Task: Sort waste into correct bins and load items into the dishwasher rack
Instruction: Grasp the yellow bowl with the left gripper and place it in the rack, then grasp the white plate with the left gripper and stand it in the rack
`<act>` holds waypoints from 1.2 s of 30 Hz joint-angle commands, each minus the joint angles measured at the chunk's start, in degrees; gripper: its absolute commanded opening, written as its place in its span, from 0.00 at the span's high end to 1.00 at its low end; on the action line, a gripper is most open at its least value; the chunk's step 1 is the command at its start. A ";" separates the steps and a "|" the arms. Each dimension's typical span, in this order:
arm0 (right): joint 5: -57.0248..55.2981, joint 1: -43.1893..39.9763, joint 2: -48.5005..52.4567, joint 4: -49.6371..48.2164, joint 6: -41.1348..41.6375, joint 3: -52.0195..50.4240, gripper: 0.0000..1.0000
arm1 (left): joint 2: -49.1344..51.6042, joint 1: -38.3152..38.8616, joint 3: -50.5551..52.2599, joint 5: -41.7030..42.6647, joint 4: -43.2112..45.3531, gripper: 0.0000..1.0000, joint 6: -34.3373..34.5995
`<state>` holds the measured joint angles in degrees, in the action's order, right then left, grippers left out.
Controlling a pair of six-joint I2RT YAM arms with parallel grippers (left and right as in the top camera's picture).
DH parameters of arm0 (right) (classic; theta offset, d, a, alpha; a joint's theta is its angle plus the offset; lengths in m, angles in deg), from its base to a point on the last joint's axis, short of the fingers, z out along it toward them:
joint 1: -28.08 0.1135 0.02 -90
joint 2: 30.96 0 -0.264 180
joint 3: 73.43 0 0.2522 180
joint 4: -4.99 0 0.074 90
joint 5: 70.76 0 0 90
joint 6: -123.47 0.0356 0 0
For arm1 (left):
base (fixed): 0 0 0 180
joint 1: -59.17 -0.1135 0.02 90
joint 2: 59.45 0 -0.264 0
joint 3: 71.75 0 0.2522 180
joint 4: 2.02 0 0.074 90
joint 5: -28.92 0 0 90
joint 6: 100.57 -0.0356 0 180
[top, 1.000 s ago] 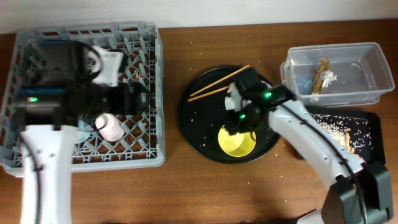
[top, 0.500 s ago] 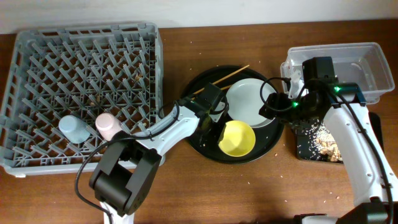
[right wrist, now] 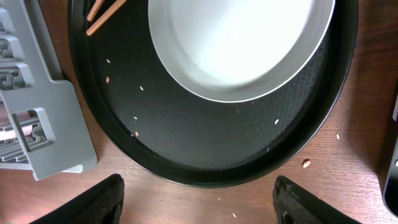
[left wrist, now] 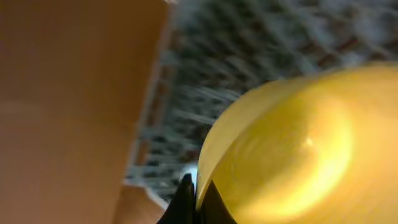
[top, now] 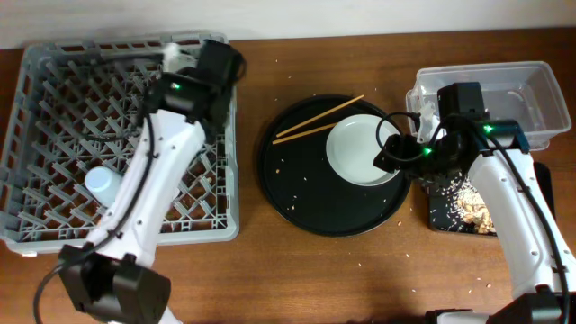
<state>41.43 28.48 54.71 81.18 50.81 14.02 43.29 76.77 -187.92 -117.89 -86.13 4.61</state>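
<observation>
My left gripper [left wrist: 196, 200] is shut on the rim of a yellow bowl [left wrist: 292, 143], which fills its wrist view above the grey dishwasher rack [top: 54, 225]. From overhead, that arm reaches over the rack's far right corner and the bowl is hidden. A pale blue cup [top: 103, 184] stands in the rack. A white plate [top: 360, 148] and two chopsticks [top: 319, 120] lie on the black round tray [top: 306, 202]. My right gripper [top: 393, 151] hangs open at the plate's right edge; its wrist view shows the white plate [right wrist: 239, 43] with nothing between its fingers [right wrist: 93, 202].
A clear plastic bin [top: 513, 108] stands at the back right. In front of it is a black bin [top: 463, 205] holding crumbs. Crumbs speckle the tray and the brown table. The rack's corner [right wrist: 37, 118] lies close to the tray's left side.
The yellow bowl has left the tray; my left gripper shut on it and carried it over to the rack. My right gripper moved to the plate's right side and opened wider.
</observation>
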 commanded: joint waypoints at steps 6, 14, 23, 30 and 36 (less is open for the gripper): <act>0.09 -0.04 -0.55 -0.28 -0.55 0.46 0.23 | 13.16 -18.93 2.40 -14.29 12.44 1.00 0.87; 0.13 -0.04 -0.55 -1.79 -0.52 0.46 0.23 | 21.44 -16.02 2.40 -13.29 14.82 0.99 0.83; 0.33 -0.04 -0.55 -1.75 -0.52 0.46 0.23 | 16.94 -5.07 -1.90 8.50 1.40 0.31 0.85; 0.28 -0.04 -0.55 -1.79 -0.55 0.46 0.22 | 9.92 5.01 -10.88 70.36 16.04 0.26 -2.64; 0.09 -0.04 -0.55 -1.77 -0.55 0.46 0.18 | 26.03 15.23 -10.88 73.53 21.66 0.31 -0.81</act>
<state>41.43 28.48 54.71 79.43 50.77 14.02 65.41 89.93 -199.24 -47.75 -64.97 3.45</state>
